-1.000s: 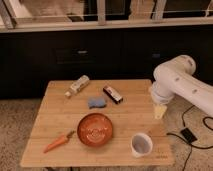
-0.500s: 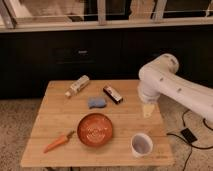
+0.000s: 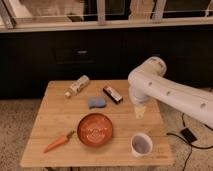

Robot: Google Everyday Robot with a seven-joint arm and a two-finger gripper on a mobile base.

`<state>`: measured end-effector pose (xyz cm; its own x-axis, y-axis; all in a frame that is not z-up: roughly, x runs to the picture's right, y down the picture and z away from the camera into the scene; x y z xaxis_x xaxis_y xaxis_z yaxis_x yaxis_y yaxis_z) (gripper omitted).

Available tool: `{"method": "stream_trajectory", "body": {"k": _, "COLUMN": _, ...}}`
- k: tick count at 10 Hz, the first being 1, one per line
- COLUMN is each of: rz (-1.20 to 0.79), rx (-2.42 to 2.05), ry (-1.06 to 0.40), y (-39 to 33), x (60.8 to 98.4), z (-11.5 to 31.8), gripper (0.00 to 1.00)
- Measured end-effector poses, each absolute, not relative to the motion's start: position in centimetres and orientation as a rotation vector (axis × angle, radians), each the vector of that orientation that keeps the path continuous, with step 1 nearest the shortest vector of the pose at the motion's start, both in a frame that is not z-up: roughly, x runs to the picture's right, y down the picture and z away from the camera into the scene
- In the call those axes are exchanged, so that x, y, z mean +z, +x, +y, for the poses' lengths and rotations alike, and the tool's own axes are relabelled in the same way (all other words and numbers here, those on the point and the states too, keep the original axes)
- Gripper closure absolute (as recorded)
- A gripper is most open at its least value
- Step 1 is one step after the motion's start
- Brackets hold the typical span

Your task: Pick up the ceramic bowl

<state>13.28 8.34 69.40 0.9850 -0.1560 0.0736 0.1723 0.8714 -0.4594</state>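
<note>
Across the wooden table point(image 3: 55, 107): every item of the task lies on this top; nothing is raised off it.
Arm point(image 3: 167, 92): white and bulky, it reaches in from the right over the table's right edge with its bend high, well apart from the bowl.
Ceramic bowl point(image 3: 94, 129): orange-red and shallow, it sits flat near the front edge, between the carrot point(image 3: 58, 142) on its left and the white cup point(image 3: 141, 144) to its front right, and nothing touches it.
Gripper point(image 3: 140, 112): a pale tip hanging below the arm's bend, above the right part of the table, behind the cup and to the right of the bowl. Nothing shows in its hold.
Done so far: by my reading, only an approach. There is no contact with the bowl, no grasp and no lift.
Left to do: by my reading nearly all of it. The gripper has to travel left and forward to the bowl's rim, come down, take hold and raise it.
Cut off, large: the arm runs out of the right edge, so the mobile base is out of view.
Hard to make out, middling: the arm's bulk covers most of the gripper, so I cannot tell whether it is spread or pressed together.
Hard to make out, small: the pattern inside the bowl is only a faint pale trace, and the dark packet point(image 3: 112, 94) behind it shows no readable label.
</note>
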Motion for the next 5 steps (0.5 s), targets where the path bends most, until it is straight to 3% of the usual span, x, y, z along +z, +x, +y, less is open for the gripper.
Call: {"method": "stream_trajectory", "body": {"k": 5, "rz": -0.082, "rx": -0.281, "ry": -0.46, "y": 9.9, "x": 69.9, "z": 9.4, "gripper": 0.2}}
